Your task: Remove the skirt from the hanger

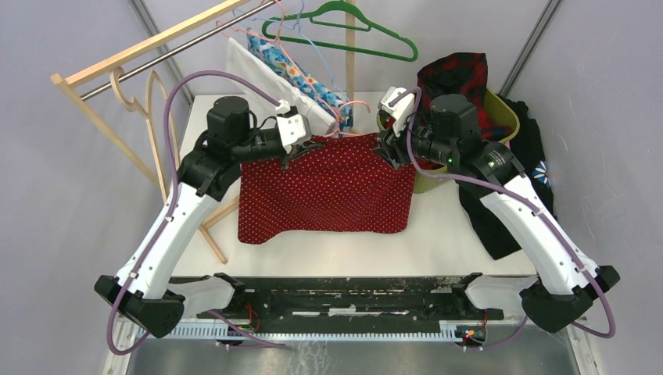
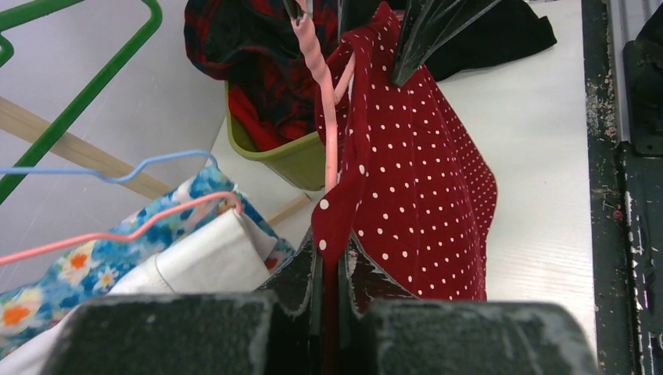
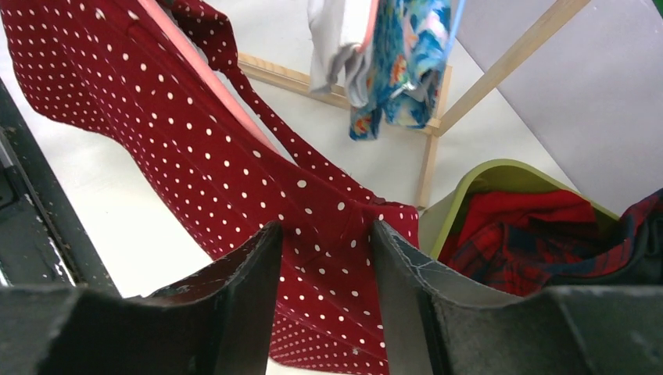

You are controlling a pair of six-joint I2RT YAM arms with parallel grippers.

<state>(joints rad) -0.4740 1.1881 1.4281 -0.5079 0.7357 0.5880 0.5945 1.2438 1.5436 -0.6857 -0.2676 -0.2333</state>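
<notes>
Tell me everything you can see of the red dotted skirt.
The skirt is dark red, white-dotted thin fabric, stretched between the arms with its hem hanging above the table. A pink hanger runs along its waistband. The left gripper clamps one waist corner; the right gripper has its fingers apart around the other.

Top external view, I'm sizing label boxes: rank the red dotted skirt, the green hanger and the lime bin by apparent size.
1. The skirt, clearly largest.
2. The green hanger and the bin: similar spread, not ranked; the bin is partly hidden by clothes and the right arm.
</notes>
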